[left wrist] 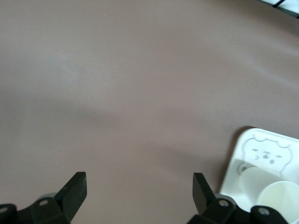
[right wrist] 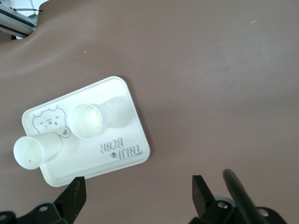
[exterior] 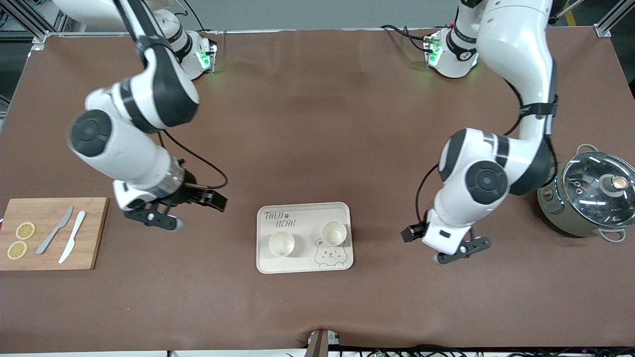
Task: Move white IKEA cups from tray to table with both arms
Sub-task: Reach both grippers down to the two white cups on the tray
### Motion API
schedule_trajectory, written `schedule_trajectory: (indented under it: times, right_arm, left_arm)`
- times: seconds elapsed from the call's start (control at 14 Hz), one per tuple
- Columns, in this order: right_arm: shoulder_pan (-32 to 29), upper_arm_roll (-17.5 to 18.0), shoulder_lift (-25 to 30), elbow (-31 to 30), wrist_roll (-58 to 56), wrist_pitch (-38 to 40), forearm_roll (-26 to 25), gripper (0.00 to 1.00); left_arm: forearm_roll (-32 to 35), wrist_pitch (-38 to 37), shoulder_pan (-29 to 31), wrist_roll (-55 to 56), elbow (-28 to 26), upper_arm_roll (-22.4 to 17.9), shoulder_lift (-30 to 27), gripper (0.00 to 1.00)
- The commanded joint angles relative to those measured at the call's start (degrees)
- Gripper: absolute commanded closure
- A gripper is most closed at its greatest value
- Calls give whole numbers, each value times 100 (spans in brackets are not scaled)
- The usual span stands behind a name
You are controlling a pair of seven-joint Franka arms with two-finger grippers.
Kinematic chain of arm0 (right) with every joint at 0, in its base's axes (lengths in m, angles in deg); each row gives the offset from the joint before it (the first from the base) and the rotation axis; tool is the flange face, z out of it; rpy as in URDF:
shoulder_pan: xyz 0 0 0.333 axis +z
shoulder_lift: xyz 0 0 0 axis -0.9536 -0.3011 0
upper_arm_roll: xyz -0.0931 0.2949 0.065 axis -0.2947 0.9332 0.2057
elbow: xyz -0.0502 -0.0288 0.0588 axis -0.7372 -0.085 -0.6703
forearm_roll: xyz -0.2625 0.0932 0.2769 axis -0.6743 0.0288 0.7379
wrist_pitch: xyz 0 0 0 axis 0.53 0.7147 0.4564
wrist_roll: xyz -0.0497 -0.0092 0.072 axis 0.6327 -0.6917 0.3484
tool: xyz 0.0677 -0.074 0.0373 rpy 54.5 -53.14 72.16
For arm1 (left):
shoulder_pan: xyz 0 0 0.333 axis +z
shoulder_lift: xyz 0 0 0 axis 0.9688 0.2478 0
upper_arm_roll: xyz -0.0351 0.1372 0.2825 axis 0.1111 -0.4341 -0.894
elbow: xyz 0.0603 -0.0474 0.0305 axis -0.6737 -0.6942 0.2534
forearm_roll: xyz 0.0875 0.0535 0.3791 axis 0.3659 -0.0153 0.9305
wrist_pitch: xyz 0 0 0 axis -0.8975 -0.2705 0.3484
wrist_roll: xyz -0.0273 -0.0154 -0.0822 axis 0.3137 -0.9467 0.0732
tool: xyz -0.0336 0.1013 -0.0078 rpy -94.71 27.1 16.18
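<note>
While both small off-white handleless cups stand upright inside the cream rounded-rectangle tray [exterior: 303, 265] with the raised rim, no part of the transfer has begun. The cup toward the right arm's end [exterior: 281, 244] sits below the "TAIJI BEAR" lettering; the cup toward the left arm's end [exterior: 333, 232] sits just above the printed bear face and slightly farther from the front camera. The two cups stand apart from each other, which leaves room for a finger to pass on either side of each.

The tray lies on the matte brown table [exterior: 317, 124], roughly midway between the two arms, so that each arm can reach the cup on its own end.

The right gripper [exterior: 191, 210] hangs over bare table beside the tray, toward the right arm's end, with its fingers apart and nothing between them. The left gripper [exterior: 459, 250] hangs over bare table beside the tray, toward the left arm's end, its fingers likewise apart and empty. The spread fingers suit a grasp across a cup wall or rim.

Well away from the tray, a wooden cutting board [exterior: 94, 233] and a lidded metal pot [exterior: 590, 198] occupy the table's two ends.
</note>
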Motion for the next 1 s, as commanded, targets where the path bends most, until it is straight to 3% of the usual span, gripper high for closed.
schedule_trajectory:
  times: [0.0,0.36,0.93]
  right_arm:
    - [180,-47,-430,222,426,-451,69,0]
    - [497,-56,-1107,239,673,-1488,42,0]
    - [611,-65,-1811,327,664,-2500,-19,0]
  left_arm:
    - [-56,291,-233,446,84,-55,145,0]
    - [-302,757,-585,922,84,-46,329,0]
    - [-319,1496,-1042,1502,119,-38,778,0]
